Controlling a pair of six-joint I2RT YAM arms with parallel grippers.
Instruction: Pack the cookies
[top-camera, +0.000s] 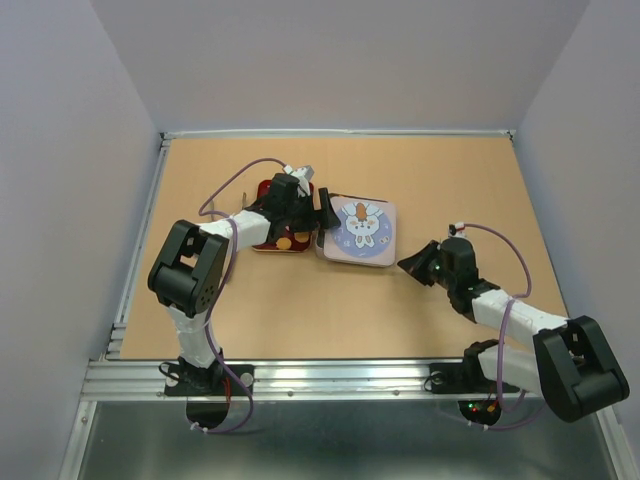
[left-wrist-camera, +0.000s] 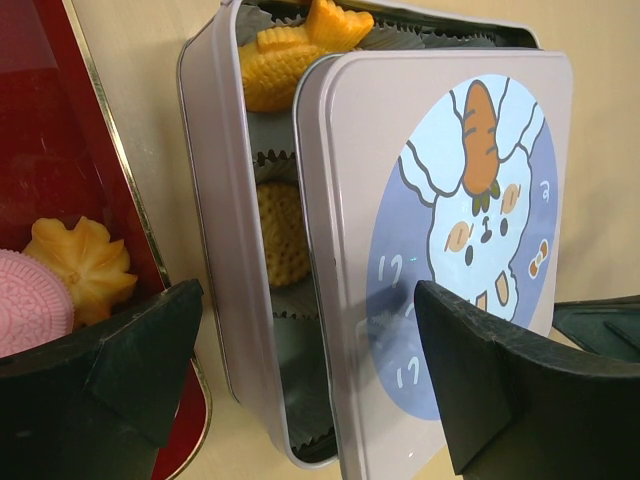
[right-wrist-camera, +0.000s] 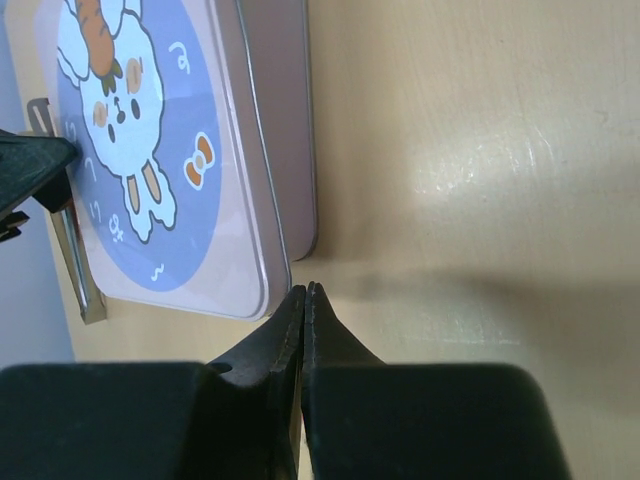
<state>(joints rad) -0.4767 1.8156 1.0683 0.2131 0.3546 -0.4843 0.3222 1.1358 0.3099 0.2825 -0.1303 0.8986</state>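
Observation:
A pale pink tin (left-wrist-camera: 215, 200) stands on the table, and its rabbit-print lid (left-wrist-camera: 450, 230) lies on it shifted sideways. The gap shows a yellow fish-shaped cookie (left-wrist-camera: 290, 50) and a yellow waffle cookie (left-wrist-camera: 280, 235) in paper cups. A yellow flower cookie (left-wrist-camera: 85, 265) and a pink cookie (left-wrist-camera: 30, 315) lie on the red tray (left-wrist-camera: 60, 130). My left gripper (left-wrist-camera: 308, 300) is open and straddles the tin's near wall and lid edge. My right gripper (right-wrist-camera: 305, 292) is shut and empty, its tip beside the lid's corner (right-wrist-camera: 255, 290).
In the top view the red tray (top-camera: 265, 190) lies just left of the tin and the lid (top-camera: 358, 232) sits mid-table. My left gripper (top-camera: 310, 213) hangs between them and my right gripper (top-camera: 408, 265) is just right of the tin. Bare tabletop (top-camera: 450, 180) lies beyond.

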